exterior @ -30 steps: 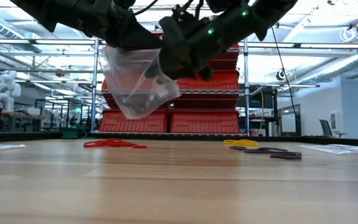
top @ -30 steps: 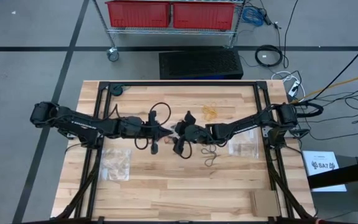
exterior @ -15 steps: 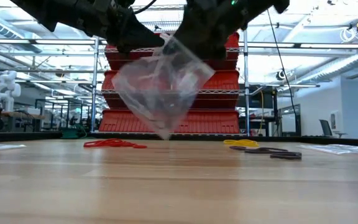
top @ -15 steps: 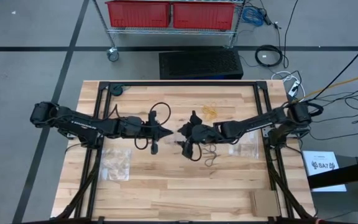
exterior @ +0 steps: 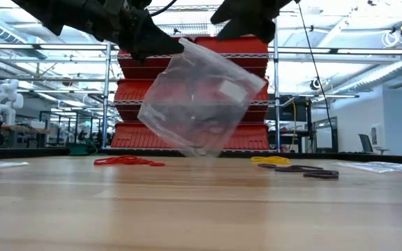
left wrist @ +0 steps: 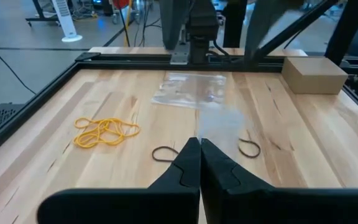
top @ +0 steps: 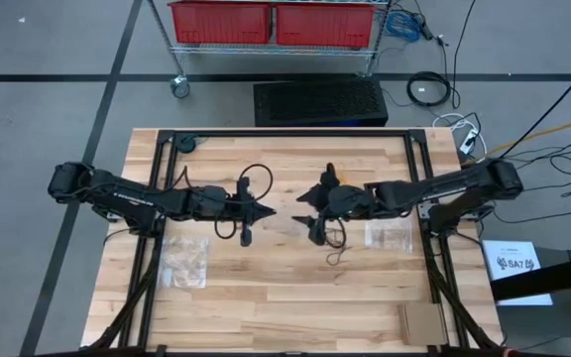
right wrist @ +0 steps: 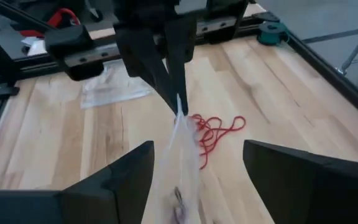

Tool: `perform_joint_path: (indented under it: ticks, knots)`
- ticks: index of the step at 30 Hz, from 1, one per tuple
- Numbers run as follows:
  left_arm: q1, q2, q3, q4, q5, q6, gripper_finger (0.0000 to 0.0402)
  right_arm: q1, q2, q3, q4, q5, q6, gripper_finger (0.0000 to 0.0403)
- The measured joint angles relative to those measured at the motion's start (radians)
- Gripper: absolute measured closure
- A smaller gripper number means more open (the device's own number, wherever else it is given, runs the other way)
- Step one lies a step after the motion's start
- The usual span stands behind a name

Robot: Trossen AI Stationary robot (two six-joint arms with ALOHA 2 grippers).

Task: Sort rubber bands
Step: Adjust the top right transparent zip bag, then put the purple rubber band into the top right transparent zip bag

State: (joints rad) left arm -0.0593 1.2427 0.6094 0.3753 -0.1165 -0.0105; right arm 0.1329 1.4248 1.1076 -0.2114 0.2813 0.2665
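The left pincer (top: 266, 212), near the middle of the high view, is pinched fully shut on the top edge of a clear plastic bag (exterior: 201, 97). In the low view the bag hangs tilted above the wooden surface (top: 266, 288), its lower corner close to the wood; whether it touches cannot be told. A few dark rubber bands (exterior: 204, 129) show faintly inside it.

The right pincer (top: 317, 210) sits just right of the bag's spot in the high view, its fingers spread wide and holding nothing; in the right wrist view the bag hangs between its two dark fingers (right wrist: 114, 183) without touching them.

Loose bands lie in colour groups on the surface: red rubber bands (exterior: 125, 161) left of centre in the low view, yellow rubber bands (left wrist: 104, 132) at centre left of the left wrist view, and black rubber bands (exterior: 302, 169) at the low view's right.

Two more flat clear bags rest on the surface in the high view: one (top: 184, 260) at lower left, one (top: 390, 234) right of centre.
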Motion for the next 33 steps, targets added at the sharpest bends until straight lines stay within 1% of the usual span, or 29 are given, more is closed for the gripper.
perform_joint_path:
  ticks: [3, 8, 11, 16, 21, 26, 29, 33]
  knots:
    - [0.000, 0.000, 0.000, -0.009, 0.000, 0.016, 0.0401, 0.000, -0.030, 0.001, -0.086, 0.002, 0.031, 0.0165]
    - [0.005, 0.000, 0.000, -0.034, -0.014, 0.026, 0.0401, 0.000, -0.024, -0.001, -0.327, 0.005, 0.170, 0.0165]
    - [0.006, 0.000, 0.000, -0.036, -0.015, 0.026, 0.0401, 0.000, -0.011, -0.025, -0.386, 0.001, 0.237, 0.0165]
    - [0.006, -0.013, 0.000, -0.055, -0.015, 0.027, 0.0401, 0.007, -0.009, -0.112, -0.367, -0.027, 0.282, 0.0165]
    - [0.006, -0.041, 0.000, -0.088, -0.016, 0.027, 0.0401, 0.019, -0.008, -0.206, -0.306, -0.028, 0.316, 0.0165]
    - [0.006, -0.042, -0.001, -0.090, -0.016, 0.027, 0.0401, 0.020, -0.008, -0.292, -0.238, -0.018, 0.300, 0.0167]
    - [0.006, -0.042, -0.001, -0.089, -0.016, 0.028, 0.0401, 0.018, 0.003, -0.333, -0.201, -0.014, 0.298, 0.0178]
    - [0.006, -0.042, -0.001, -0.089, -0.016, 0.028, 0.0401, 0.017, 0.054, -0.352, -0.149, -0.016, 0.281, 0.0201]
